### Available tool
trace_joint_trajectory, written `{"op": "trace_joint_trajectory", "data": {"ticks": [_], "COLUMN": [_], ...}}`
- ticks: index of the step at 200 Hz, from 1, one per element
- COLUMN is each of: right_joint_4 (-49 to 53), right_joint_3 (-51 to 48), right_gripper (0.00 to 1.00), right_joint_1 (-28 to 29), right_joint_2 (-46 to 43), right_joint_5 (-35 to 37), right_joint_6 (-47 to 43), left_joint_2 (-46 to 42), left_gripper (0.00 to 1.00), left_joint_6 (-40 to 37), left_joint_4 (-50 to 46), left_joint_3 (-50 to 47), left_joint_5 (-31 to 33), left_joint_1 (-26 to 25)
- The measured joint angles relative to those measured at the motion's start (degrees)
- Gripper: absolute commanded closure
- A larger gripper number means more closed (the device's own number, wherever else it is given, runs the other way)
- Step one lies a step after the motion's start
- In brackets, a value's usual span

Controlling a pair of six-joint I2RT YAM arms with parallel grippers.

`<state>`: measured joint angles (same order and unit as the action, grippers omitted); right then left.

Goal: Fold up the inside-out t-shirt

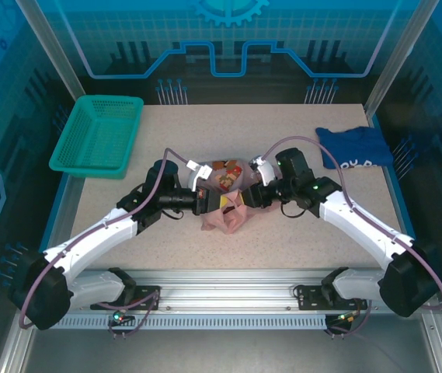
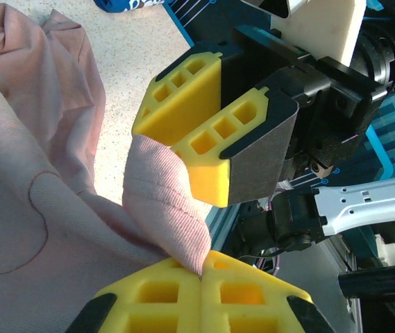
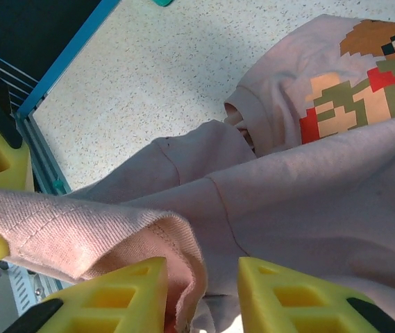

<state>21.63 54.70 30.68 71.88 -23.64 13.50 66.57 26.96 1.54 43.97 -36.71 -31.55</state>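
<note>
Inside-out t-shirt (image 3: 308,201) looks soft, floppy; grab at hem. Left fingers (image 2: 155,295) pinching fold, right fingers (image 3: 117,298) narrowly apart round hem.

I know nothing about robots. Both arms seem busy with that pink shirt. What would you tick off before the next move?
1. Left gripper shut on a fold of the dusty pink cloth t-shirt: ok.
2. Right gripper holding the t-shirt: not ok; its jaws stand apart, with cloth loose between them.
3. T-shirt spread flat on the speckled beige table: not ok; it is bunched between the arms.
4. Dark blue shirt with white print clear of the work: ok; it lies apart at the far right.
5. Green plastic mesh basket clear of the work: ok; it sits at the far left corner.
</note>
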Motion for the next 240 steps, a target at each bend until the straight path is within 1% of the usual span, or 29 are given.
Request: {"op": "trace_joint_trajectory", "data": {"ticks": [11,30,48,71,96,117,136,154,175,200,215,240], "right_joint_4": [0.0,0.3,0.6,1.5,2.0,0.2,-2.0,-3.7,-5.6,-7.0,-7.4,-7.6], "right_joint_3": [0.0,0.0,0.0,0.0,0.2,0.8,1.5,2.3,3.5,4.2,4.2,4.3], "right_gripper": [0.77,0.9,1.0,1.0,1.0,1.0,1.0,1.0,1.0,1.0,1.0,1.0], "right_joint_1": [0.0,0.0,0.1,0.1,0.1,0.5,2.1,3.7,4.8,5.5,5.8,6.2], "right_joint_2": [0.0,0.0,0.0,-0.5,-3.1,-5.0,-4.8,-3.5,-0.8,2.1,3.0,3.5], "right_joint_5": [0.0,0.2,0.3,1.0,1.8,1.7,1.8,2.1,2.3,2.4,2.4,2.4], "right_joint_6": [0.2,0.5,0.6,0.5,1.4,3.9,6.2,8.4,10.6,12.4,13.1,13.6], "left_joint_2": [0.0,0.0,0.0,-0.1,-0.3,-0.2,-0.2,-0.2,-0.6,-2.2,-2.5,-1.4], "left_gripper": [1.0,1.0,1.0,1.0,1.0,0.88,0.71,0.58,0.46,0.35,0.26,0.22], "left_joint_6": [0.0,0.0,-0.1,-0.1,-0.6,-1.6,-2.5,-3.8,-4.9,-7.1,-8.8,-10.2], "left_joint_4": [0.0,0.0,-0.2,-1.2,-3.8,-6.1,-7.1,-7.7,-7.7,-8.0,-8.1,-8.4], "left_joint_3": [0.0,0.0,0.0,0.0,0.0,0.0,0.0,-0.1,-0.9,-2.1,-2.1,-1.5], "left_joint_5": [0.0,0.1,0.9,3.0,10.5,17.7,22.8,25.4,27.2,30.5,32.2,34.2], "left_joint_1": [0.0,0.0,0.0,0.1,0.1,0.1,0.1,0.2,-0.3,-3.2,-4.8,-5.6]}}
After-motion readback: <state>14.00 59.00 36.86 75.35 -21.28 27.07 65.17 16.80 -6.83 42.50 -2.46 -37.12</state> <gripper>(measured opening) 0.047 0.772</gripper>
